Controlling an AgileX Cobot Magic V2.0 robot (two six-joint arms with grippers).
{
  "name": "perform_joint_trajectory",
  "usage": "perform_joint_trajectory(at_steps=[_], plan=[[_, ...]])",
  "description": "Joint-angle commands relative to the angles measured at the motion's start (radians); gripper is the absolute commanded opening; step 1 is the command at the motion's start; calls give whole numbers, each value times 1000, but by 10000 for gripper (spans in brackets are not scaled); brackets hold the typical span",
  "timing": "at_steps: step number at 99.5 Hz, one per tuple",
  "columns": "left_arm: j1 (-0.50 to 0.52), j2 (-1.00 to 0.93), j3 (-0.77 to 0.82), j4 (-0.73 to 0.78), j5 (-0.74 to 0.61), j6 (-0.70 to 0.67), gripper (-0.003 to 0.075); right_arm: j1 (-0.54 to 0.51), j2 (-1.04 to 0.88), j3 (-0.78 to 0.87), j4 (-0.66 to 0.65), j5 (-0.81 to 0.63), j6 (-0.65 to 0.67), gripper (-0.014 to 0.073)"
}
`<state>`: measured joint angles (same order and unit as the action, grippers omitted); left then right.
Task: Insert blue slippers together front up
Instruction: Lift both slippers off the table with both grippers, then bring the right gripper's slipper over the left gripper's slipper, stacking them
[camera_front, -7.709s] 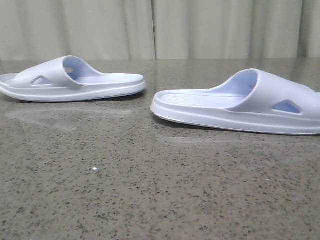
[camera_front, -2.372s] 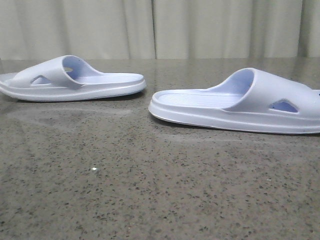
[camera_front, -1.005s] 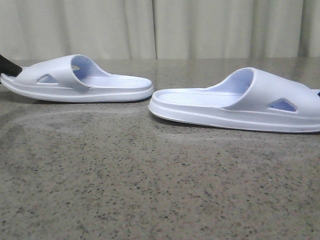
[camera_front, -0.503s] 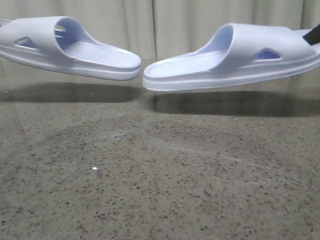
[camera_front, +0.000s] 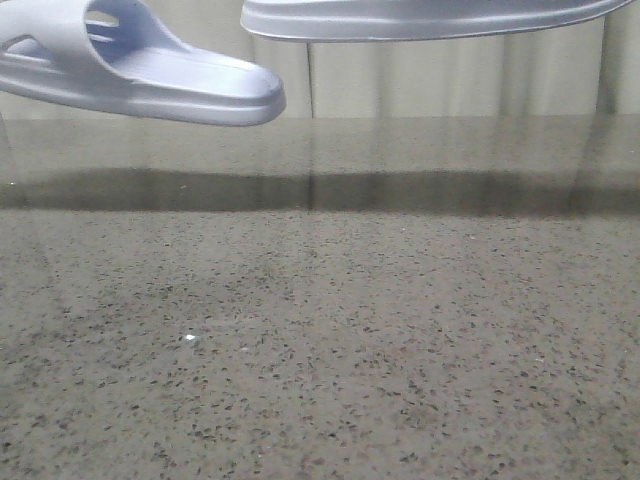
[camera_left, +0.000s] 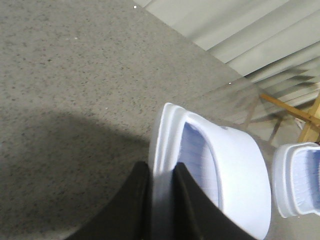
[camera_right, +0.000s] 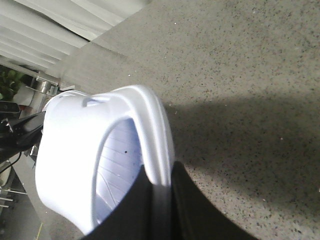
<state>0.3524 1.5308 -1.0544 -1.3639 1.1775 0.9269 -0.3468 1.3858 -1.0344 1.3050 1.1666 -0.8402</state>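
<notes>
Two blue slippers are counted, both held clear above the speckled table (camera_front: 320, 350). The left slipper (camera_front: 130, 70) is clamped at its sole edge by the left gripper (camera_left: 160, 200). The right slipper (camera_front: 420, 18), cropped at the frame top, is pinched likewise by the right gripper (camera_right: 160, 205). Both arms are hidden.

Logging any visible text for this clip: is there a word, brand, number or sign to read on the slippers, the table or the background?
None: no text shows in any view.
Left slipper, held in the left gripper: plain moulded foam, no brand or size mark visible.
Right slipper, held in the right gripper: likewise plain; only ridges on the footbed.
Table and curtain: no labels or signs.
</notes>
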Motion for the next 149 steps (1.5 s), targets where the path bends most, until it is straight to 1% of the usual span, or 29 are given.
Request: perform_joint_trajectory(at_steps=[1, 23, 46, 55, 72, 93, 107, 121, 134, 141, 149], plan=[[-31, -41, -24, -129, 87, -11, 15, 25, -5, -30, 97, 28, -35, -107], [-103, -41, -24, -162, 89, -37, 15, 90, 61, -30, 170, 14, -103, -107], [-178, -41, -24, -215, 89, -36, 15, 119, 140, -30, 235, 13, -170, -107], [-211, -41, -24, -227, 89, -38, 15, 149, 172, -30, 265, 16, -190, -107], [-262, -41, -24, -252, 85, -38, 15, 239, 246, -44, 269, 14, -207, -107], [-299, -39, -24, -252, 81, -38, 15, 358, 324, -110, 275, -11, -210, -106], [-305, -39, -24, -252, 81, -38, 15, 420, 350, -156, 287, -50, -210, -106], [-309, -39, -24, -248, 81, -38, 15, 463, 367, -203, 287, -59, -210, -106], [-309, -39, -24, -240, 85, -38, 15, 468, 367, -216, 289, -55, -210, -106], [-309, -39, -24, -244, 82, -38, 15, 454, 367, -216, 269, -27, -210, -73], [-309, -39, -24, -244, 72, -36, 15, 427, 367, -216, 237, 17, -210, 36]])
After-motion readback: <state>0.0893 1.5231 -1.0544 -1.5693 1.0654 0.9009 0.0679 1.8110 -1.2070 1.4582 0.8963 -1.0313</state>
